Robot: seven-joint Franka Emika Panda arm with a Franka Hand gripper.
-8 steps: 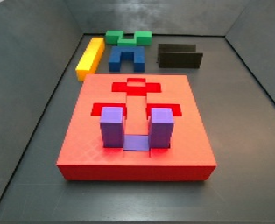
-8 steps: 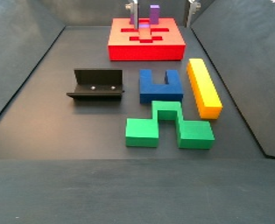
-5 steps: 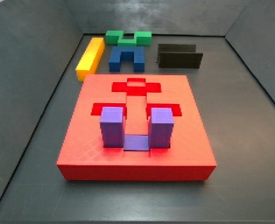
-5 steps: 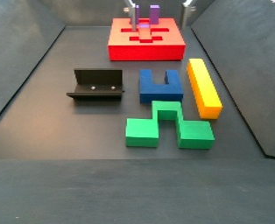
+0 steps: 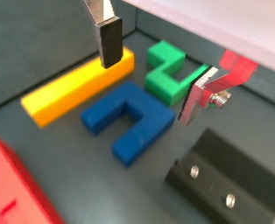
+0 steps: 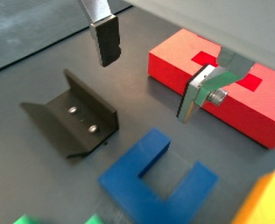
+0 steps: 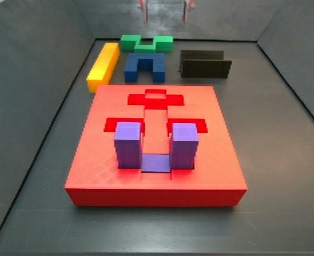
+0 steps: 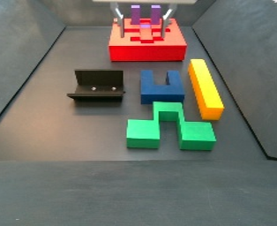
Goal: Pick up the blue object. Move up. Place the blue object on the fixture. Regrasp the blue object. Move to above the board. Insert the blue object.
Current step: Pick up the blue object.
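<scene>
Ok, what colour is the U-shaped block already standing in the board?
Light purple, clearest in a side view. The pincer is open, above the blue object.

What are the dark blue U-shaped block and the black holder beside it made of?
The blue object looks like matte moulded plastic: even colour, crisp edges, no grain. The fixture seems dark painted metal, thin-walled with two screws. The open pincer hovers above both, holding nothing.

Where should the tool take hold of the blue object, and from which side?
From straight above. The blue object lies flat, clear of the yellow bar and fixture. Close the open tool across its bridge or one prong, whose flat parallel faces suit the pads.
</scene>
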